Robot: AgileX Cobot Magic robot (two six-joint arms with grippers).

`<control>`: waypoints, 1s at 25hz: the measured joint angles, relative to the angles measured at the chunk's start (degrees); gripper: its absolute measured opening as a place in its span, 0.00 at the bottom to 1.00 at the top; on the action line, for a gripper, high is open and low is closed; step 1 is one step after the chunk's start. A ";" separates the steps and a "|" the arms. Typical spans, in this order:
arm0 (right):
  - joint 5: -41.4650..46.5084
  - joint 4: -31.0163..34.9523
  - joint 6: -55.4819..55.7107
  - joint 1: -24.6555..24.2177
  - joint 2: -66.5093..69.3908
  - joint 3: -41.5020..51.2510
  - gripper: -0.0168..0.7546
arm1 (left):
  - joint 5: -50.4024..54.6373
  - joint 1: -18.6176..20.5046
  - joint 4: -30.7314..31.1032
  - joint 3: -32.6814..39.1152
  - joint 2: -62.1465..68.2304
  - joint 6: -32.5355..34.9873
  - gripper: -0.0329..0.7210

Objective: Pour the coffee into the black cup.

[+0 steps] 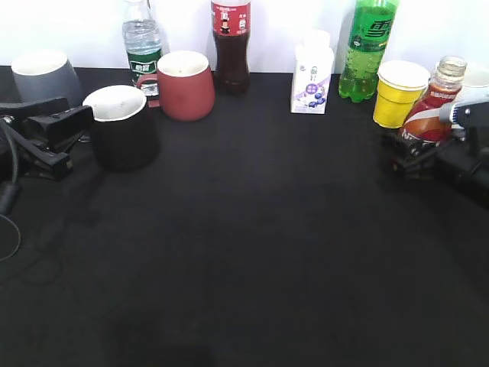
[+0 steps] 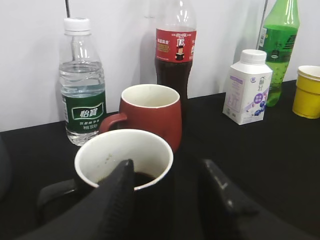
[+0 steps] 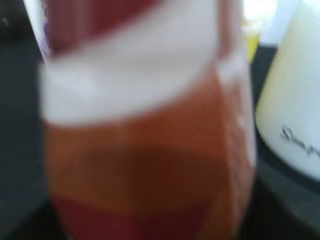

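The black cup (image 1: 122, 130) stands at the left and holds dark liquid at the bottom of its white inside (image 2: 125, 157). My left gripper (image 1: 72, 122) is beside it and open. In the left wrist view (image 2: 165, 190) one finger lies in front of the rim and the other is apart on the cup's right. The coffee bottle (image 1: 429, 107), uncapped, leans slightly at the far right. My right gripper (image 1: 416, 151) is open round its lower part. The blurred bottle (image 3: 145, 140) fills the right wrist view and hides the fingers.
Along the back stand a grey mug (image 1: 44, 75), a water bottle (image 1: 142, 47), a dark red mug (image 1: 186, 84), a dark drink bottle (image 1: 231, 46), a white carton (image 1: 312, 76), a green bottle (image 1: 367, 50) and a yellow cup (image 1: 399, 93). A white cup (image 3: 295, 100) stands next to the coffee bottle.
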 joint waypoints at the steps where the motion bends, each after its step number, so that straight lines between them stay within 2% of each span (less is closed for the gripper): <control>1: 0.29 0.16 0.00 0.00 0.00 0.44 0.87 | 0.00 0.00 0.04 0.00 0.00 0.00 0.48; 3: 0.87 0.25 0.00 0.00 -1.30 2.28 0.88 | 0.00 0.00 0.04 0.00 0.00 0.00 0.48; 7: 8.57 2.96 0.00 0.00 -9.01 7.49 0.88 | 0.09 0.00 0.04 0.00 0.00 0.00 0.48; 10: 21.91 2.82 0.83 0.00 -16.30 8.79 0.88 | 5.92 0.00 -0.04 0.00 0.00 -0.18 0.48; 12: 32.14 4.45 3.29 0.00 -21.95 8.10 0.87 | 12.62 0.00 -0.62 -0.23 0.00 -3.18 0.48; 16: 53.51 5.81 13.52 0.00 -28.18 2.09 0.80 | 30.24 0.00 0.00 -4.47 -2.41 -13.80 0.48; 19: 64.92 6.58 17.47 0.56 -34.02 -2.81 0.79 | 42.38 0.00 -0.55 -5.26 -10.63 -16.28 0.48; 20: 66.72 7.37 17.79 1.86 -36.31 -3.22 0.79 | 48.33 -0.25 -2.44 -5.88 -14.01 -16.50 0.48; 22: 71.92 8.24 17.96 5.14 -42.01 -3.38 0.79 | 68.34 -2.11 -9.78 -10.65 -19.52 -16.68 0.47; 25: 84.89 9.42 17.96 10.51 -54.30 -3.38 0.79 | 90.88 -6.75 -10.96 -19.69 -25.37 -16.68 0.38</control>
